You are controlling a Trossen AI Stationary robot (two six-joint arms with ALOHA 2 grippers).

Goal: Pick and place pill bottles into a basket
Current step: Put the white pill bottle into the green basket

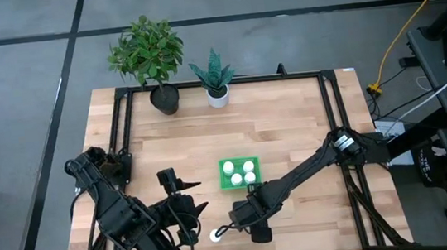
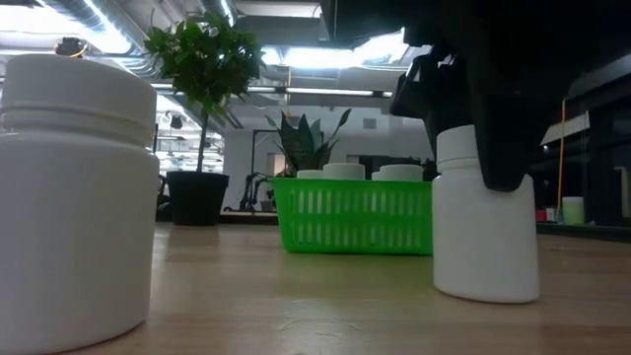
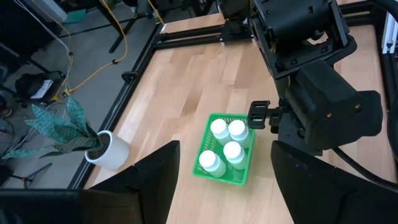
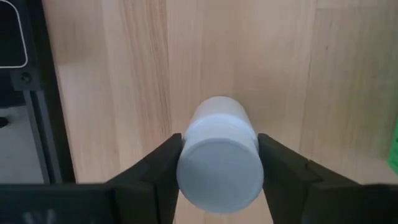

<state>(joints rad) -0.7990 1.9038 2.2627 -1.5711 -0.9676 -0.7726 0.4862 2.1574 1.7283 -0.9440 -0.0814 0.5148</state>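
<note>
**Right fingers around a bottle, four in basket**

My left gripper (image 1: 201, 205) waits, fingers (image 3: 149, 180) apart, nothing between them; basket (image 3: 243, 167) lies ahead of the tips with four bottles (image 3: 226, 147) inside. My right gripper (image 1: 236, 224) has a bottle (image 4: 219, 155) standing on the table between both fingers (image 4: 155, 171), pads flanking the cap. Basket sits just behind that hand.

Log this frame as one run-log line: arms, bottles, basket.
right gripper: around upright pill bottle on table, near front edge | left gripper: open, waiting front-left | basket: four bottles inside
</note>
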